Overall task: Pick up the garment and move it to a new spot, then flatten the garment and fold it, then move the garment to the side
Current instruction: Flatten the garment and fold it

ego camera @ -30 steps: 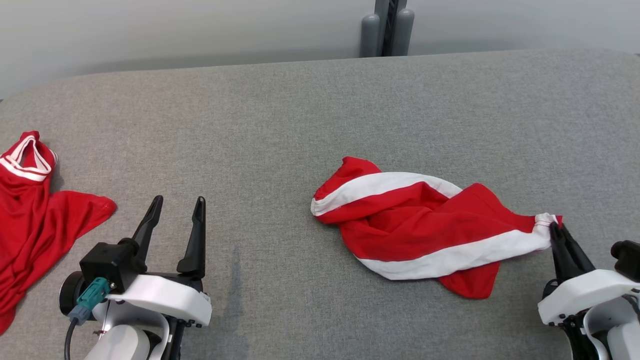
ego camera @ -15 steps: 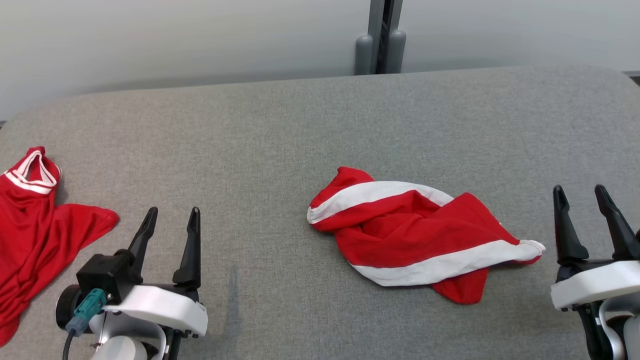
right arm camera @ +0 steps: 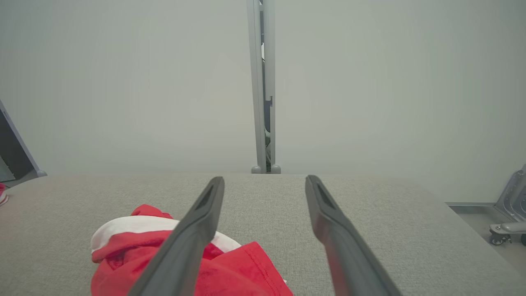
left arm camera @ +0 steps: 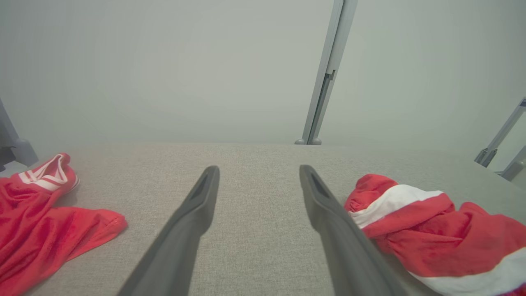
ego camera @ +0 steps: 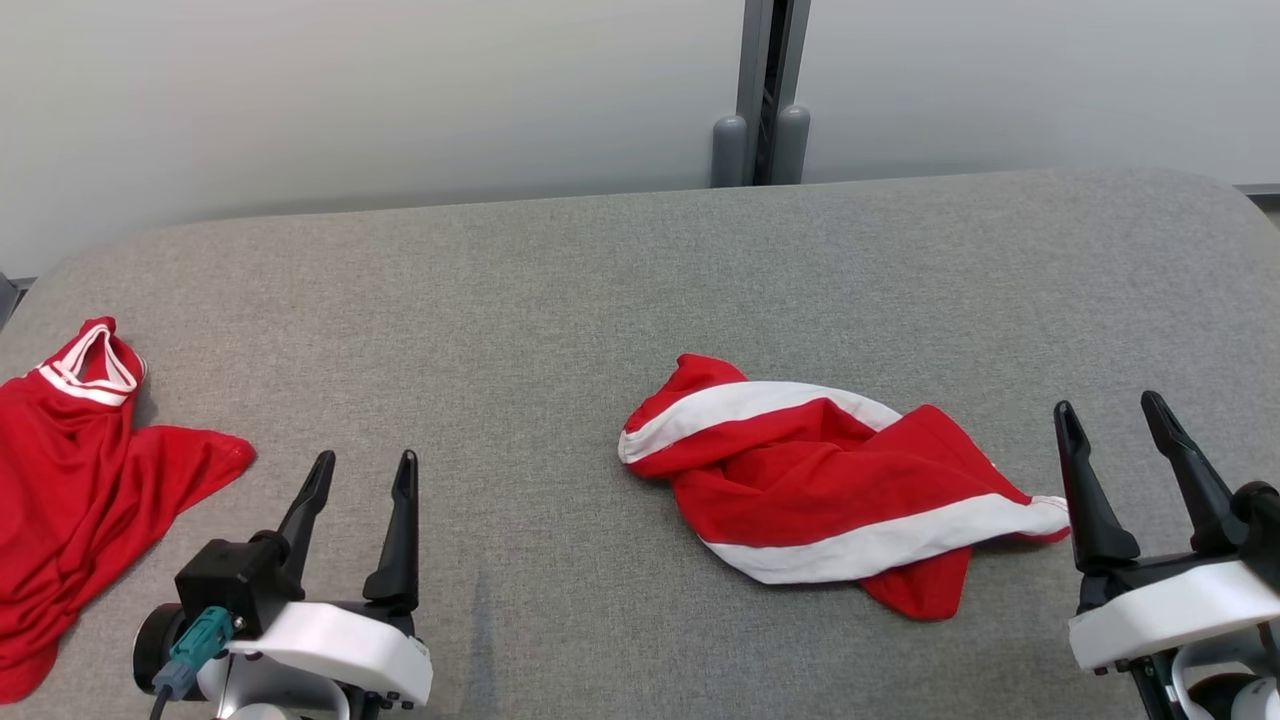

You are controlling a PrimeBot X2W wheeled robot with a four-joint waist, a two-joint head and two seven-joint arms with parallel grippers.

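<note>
- Right of centre on the grey table (ego camera: 560,280): garment (ego camera: 800,480), a crumpled, twisted red heap crossed by two white bands, lying loose.
- Right gripper (ego camera: 1106,403): just beside the garment's right tip but apart from it, fingers spread wide, holding nothing.
- Left gripper (ego camera: 366,457): fingers spread wide, empty, over bare table.
- Far left: second red garment (ego camera: 80,480), white-trimmed.

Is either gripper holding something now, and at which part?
Nothing is held. Both the left gripper and the right gripper are open, and the garment lies free.
</note>
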